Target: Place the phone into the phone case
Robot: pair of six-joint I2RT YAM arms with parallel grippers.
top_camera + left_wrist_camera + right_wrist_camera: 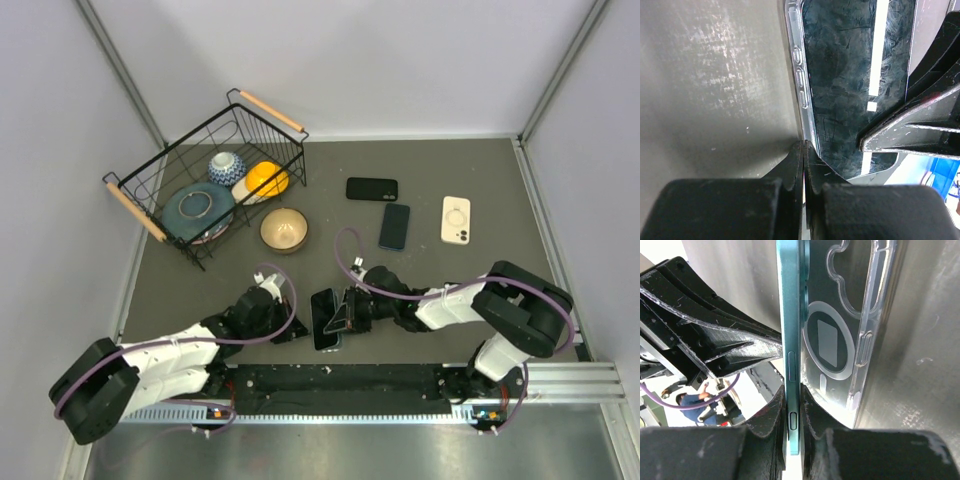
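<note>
Left pincer (pixel 804 148): fingers together, nipped on the corner rim of the clear plastic phone case (pixel 799 75), down low on the grey table mat (pixel 450 290).
Right pincer (pixel 794 407): clamped tight on the long edge of the teal flat phone (pixel 789 315), a side button right between the pads.
Teal flat phone, place: near middle of the mat, caught between both pincers, dark screen toward the left arm.
Case against phone: close to the phone's back near the pads, gaping away farther off; ring mark and camera cut-out showing through. Not seated.
Tan round bowl (pixel 284 230): one, loose on the mat, just beside the basket.
Loose slabs behind: three, all apart, namely dark blue phone (pixel 394 226), black phone (pixel 372 188), cream phone-shaped slab (pixel 456 219) with a ring mark.
Black wire basket with wooden handles (pixel 136 210): one, far left corner.
Basket contents: at least four, namely grey-blue plate (pixel 197 207), blue-and-white patterned bowl (pixel 226 165), yellow-orange rounded vessel (pixel 266 180), white dish under it.
Phone tally: four counting the cream slab, one of them gripped.
</note>
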